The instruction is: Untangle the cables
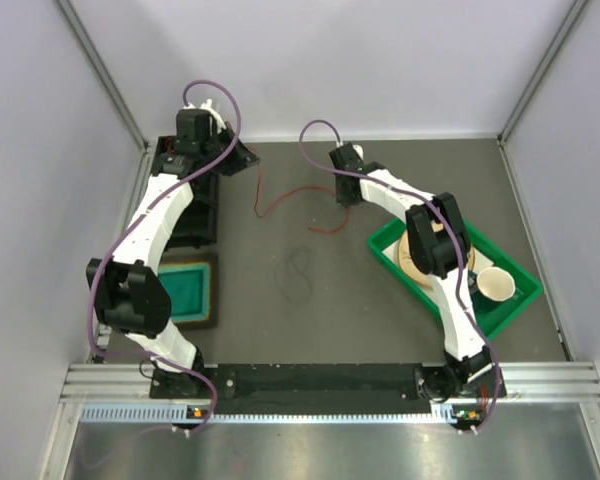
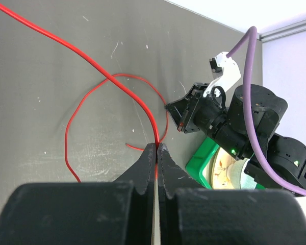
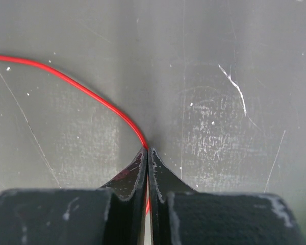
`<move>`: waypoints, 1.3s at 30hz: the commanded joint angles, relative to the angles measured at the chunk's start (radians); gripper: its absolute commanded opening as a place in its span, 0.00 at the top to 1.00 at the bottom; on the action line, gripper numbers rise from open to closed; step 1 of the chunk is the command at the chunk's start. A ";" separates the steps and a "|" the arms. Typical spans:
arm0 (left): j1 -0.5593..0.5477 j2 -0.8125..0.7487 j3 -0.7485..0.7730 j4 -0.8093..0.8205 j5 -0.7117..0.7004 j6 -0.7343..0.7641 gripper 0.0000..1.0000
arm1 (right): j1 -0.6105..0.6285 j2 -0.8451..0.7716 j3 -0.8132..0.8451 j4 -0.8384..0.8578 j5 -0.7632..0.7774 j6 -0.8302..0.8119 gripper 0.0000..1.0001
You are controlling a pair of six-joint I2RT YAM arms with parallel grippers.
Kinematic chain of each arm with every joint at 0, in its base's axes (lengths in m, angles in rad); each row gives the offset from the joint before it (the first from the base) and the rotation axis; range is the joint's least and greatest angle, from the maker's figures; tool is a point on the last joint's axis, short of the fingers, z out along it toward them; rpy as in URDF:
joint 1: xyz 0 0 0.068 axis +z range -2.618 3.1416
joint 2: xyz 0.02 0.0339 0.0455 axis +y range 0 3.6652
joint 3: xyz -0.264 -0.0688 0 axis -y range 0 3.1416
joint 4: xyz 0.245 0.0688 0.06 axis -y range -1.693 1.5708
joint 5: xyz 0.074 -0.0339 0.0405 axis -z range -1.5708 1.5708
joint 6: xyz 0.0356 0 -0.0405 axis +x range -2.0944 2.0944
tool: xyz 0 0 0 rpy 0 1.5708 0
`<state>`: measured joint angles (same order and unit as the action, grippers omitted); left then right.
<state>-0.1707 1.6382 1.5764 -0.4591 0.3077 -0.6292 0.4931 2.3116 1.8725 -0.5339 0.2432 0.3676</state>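
The orange-red cable [image 1: 280, 203] lies in a slack curve on the dark table between my two grippers, with a loose end [image 1: 326, 229] mid-table, well left of the green tray. My left gripper [image 1: 248, 160] at the far left is shut on it; in the left wrist view the cable [image 2: 112, 79] loops and crosses itself before entering the closed fingertips of that gripper [image 2: 157, 146]. My right gripper [image 1: 343, 200] is shut on the other stretch; in the right wrist view the cable [image 3: 92, 94] runs into that gripper's tips [image 3: 147, 149]. A thin dark cable [image 1: 298, 272] lies in a small loop mid-table, apart from both grippers.
A green tray [image 1: 385, 245] at the right holds a paper cup [image 1: 497, 284] and a round tan dish, under the right arm. A teal tray [image 1: 185, 290] sits at the near left. A black rack [image 1: 195, 215] lies under the left arm.
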 commanded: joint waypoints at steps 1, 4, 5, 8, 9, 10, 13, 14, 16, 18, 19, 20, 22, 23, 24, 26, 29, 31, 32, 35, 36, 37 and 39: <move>0.010 -0.058 0.040 0.005 0.001 0.011 1.00 | -0.005 -0.093 -0.038 0.037 0.024 0.010 1.00; 0.014 -0.063 0.039 0.007 0.001 0.011 1.00 | -0.005 -0.161 -0.075 0.057 0.007 0.019 1.00; 0.016 -0.063 0.039 0.005 -0.001 0.011 1.00 | -0.005 -0.178 -0.085 0.074 -0.019 0.022 1.00; 0.026 -0.074 0.045 0.000 -0.002 0.014 1.00 | -0.005 -0.236 -0.110 0.092 -0.080 0.050 1.00; 0.030 -0.078 0.046 -0.001 -0.002 0.016 1.00 | -0.007 -0.259 -0.118 0.097 -0.097 0.060 1.00; 0.037 -0.083 0.048 -0.004 -0.002 0.016 1.00 | -0.007 -0.271 -0.121 0.100 -0.134 0.079 1.00; 0.054 -0.092 0.066 -0.016 -0.005 0.026 1.00 | -0.004 -0.314 -0.139 0.129 -0.214 0.117 1.00; 0.060 -0.098 0.073 -0.023 -0.009 0.028 1.00 | -0.004 -0.322 -0.145 0.143 -0.234 0.125 1.00; 0.082 -0.107 0.083 -0.029 -0.012 0.036 1.00 | -0.002 -0.346 -0.147 0.155 -0.274 0.145 1.00; 0.102 -0.113 0.096 -0.042 -0.015 0.043 1.00 | 0.005 -0.359 -0.145 0.163 -0.277 0.146 1.00; 0.108 -0.115 0.114 -0.052 -0.019 0.049 1.00 | 0.005 -0.360 -0.144 0.158 -0.275 0.145 1.00; 0.112 -0.113 0.128 -0.064 -0.028 0.057 1.00 | 0.004 -0.360 -0.141 0.155 -0.274 0.146 1.00; 0.126 -0.112 0.175 -0.110 -0.070 0.091 1.00 | 0.004 -0.362 -0.141 0.135 -0.256 0.142 1.00; 0.129 -0.112 0.192 -0.124 -0.085 0.104 1.00 | 0.005 -0.360 -0.144 0.126 -0.251 0.140 1.00; 0.132 -0.110 0.209 -0.134 -0.093 0.140 1.00 | 0.004 -0.360 -0.148 0.112 -0.246 0.134 0.95; 0.131 -0.104 0.282 -0.177 -0.148 0.169 1.00 | 0.005 -0.376 -0.182 0.110 -0.223 0.131 0.78; 0.132 -0.080 0.420 -0.236 -0.296 0.229 1.00 | 0.002 -0.418 -0.255 0.120 -0.191 0.125 0.64; 0.132 -0.060 0.532 -0.243 -0.354 0.247 1.00 | 0.001 -0.445 -0.292 0.130 -0.174 0.123 0.61; 0.132 -0.035 0.572 -0.246 -0.360 0.247 1.00 | 0.002 -0.467 -0.326 0.135 -0.170 0.125 0.60; 0.132 -0.009 0.691 -0.210 -0.366 0.234 1.00 | -0.001 -0.501 -0.378 0.140 -0.154 0.123 0.60; 0.132 -0.009 0.707 -0.191 -0.389 0.230 1.00 | 0.001 -0.524 -0.389 0.140 -0.153 0.125 0.60; 0.132 -0.009 0.724 -0.167 -0.406 0.230 1.00 | -0.001 -0.537 -0.413 0.143 -0.150 0.125 0.60; 0.132 -0.021 0.728 -0.086 -0.445 0.232 1.00 | 0.001 -0.561 -0.434 0.149 -0.150 0.125 0.60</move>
<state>-0.0410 1.6150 2.2620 -0.6716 -0.0353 -0.4160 0.4950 1.8599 1.4616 -0.4213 0.0639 0.4980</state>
